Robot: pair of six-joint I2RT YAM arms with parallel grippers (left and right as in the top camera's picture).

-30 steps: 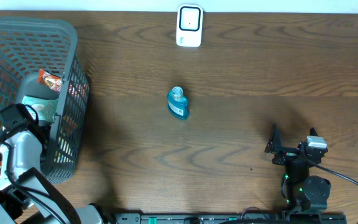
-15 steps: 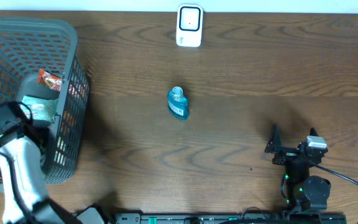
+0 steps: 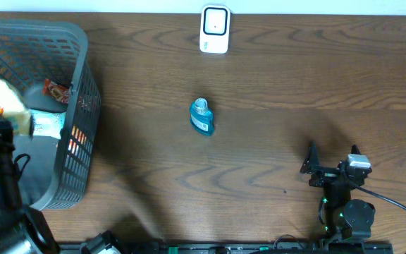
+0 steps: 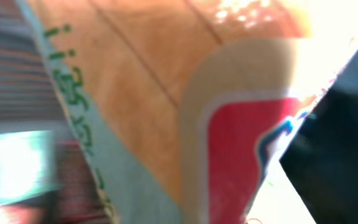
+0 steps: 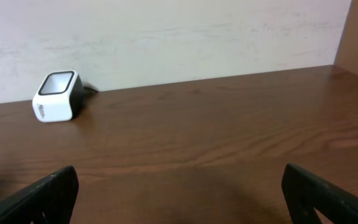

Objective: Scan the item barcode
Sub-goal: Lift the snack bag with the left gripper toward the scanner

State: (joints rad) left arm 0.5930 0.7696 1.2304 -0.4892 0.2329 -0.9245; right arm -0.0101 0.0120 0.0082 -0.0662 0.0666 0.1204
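Packet (image 3: 2, 99) clamped between the shut jaws of the left gripper (image 3: 5, 130), up over the basket (image 3: 83, 77).
Fills the left wrist view with orange, red and a teal edge, too blurred to read; hangs well apart from the scanner (image 3: 214, 29) at the far edge of the table (image 3: 273, 85). Down in the basket, a red wrapper (image 3: 56, 90) and a teal pack (image 3: 48, 125). Mid-table, a blue bottle (image 3: 201, 117) alone, between scanner and near edge. At the near right, right gripper (image 3: 332, 156) with fingers wide apart, holding nothing, facing the scanner.
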